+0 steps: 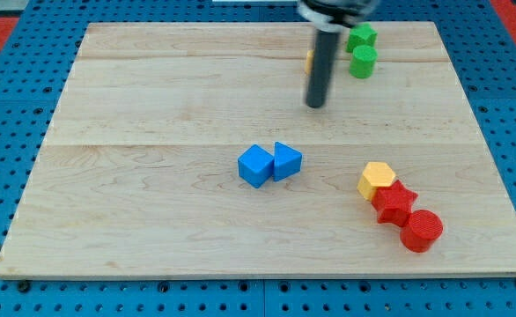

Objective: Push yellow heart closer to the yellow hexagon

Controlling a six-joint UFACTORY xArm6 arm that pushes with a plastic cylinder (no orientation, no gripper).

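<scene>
The yellow heart (pixel 310 60) is mostly hidden behind my rod near the view's top; only a thin yellow-orange sliver shows at the rod's left side. The yellow hexagon (pixel 376 179) lies at the lower right, touching a red star (pixel 394 202). My tip (pixel 315 105) is just below the heart and well above and left of the hexagon.
Two green blocks (pixel 361 37) (pixel 363 61) sit right of the rod at the top. A blue cube (pixel 255 165) and a blue triangular block (pixel 286 161) touch at the board's middle. A red cylinder (pixel 421 231) lies below the red star. The wooden board (pixel 152 220) rests on a blue pegboard.
</scene>
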